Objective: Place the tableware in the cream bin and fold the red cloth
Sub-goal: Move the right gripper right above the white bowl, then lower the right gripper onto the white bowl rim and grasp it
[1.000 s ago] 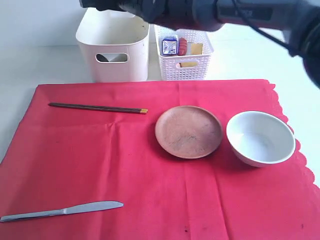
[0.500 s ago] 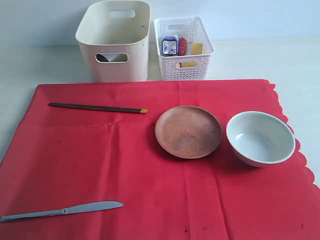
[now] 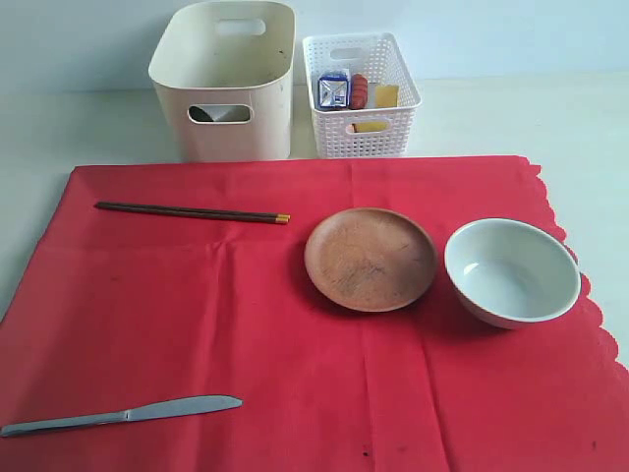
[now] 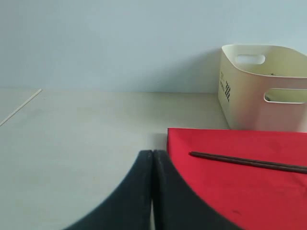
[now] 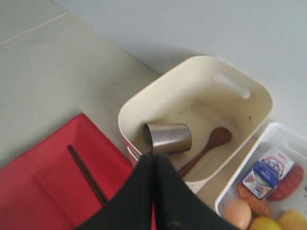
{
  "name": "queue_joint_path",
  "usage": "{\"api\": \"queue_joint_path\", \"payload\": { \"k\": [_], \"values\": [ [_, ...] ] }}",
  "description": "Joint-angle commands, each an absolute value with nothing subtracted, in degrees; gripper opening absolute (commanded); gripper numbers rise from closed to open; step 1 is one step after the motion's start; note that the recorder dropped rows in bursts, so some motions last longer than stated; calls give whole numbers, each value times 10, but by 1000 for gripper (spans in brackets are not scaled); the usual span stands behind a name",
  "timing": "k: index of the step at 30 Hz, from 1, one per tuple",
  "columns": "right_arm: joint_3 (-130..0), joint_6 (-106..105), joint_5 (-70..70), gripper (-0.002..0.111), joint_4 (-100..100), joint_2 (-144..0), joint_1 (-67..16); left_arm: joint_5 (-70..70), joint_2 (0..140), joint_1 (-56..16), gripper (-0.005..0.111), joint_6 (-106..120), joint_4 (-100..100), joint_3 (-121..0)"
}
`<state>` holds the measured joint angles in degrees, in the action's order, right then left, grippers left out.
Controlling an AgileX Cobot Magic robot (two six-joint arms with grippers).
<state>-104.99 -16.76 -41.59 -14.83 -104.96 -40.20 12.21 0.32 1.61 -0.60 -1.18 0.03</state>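
Pale tabletop (image 5: 48,72), cream bin (image 5: 201,86) with steel cup (image 5: 168,138) under empty right gripper (image 5: 154,156), fingers (image 5: 134,196) together.

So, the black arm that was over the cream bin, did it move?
Yes. It has left the exterior view past its top edge; the cream bin it partly covered now shows whole.

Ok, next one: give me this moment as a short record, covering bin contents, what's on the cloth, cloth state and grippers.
in cream bin: steel cup on its side, wooden spoon
on red cloth: chopsticks, knife, wooden plate, white bowl
cloth state: spread flat, not folded
left gripper: shut, empty
right gripper: shut, empty
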Motion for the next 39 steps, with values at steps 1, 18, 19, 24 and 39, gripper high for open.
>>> {"api": "queue_joint_path", "payload": {
  "k": [1,18,19,24,39],
  "values": [
    [-1012,-145,-428,0,-135,-1029,-396,121,0,17,0,-5,-11,0],
    [-829,41,-469,0,106,-961,-350,121,0,17,0,-5,-11,0],
    [-824,44,-485,0,106,-961,-337,121,0,17,0,-5,-11,0],
    [-813,47,-560,0,103,-961,-267,121,0,17,0,-5,-11,0],
    [-715,-111,-675,11,6,-961,-213,121,0,17,0,-5,-11,0]
  ]
}}
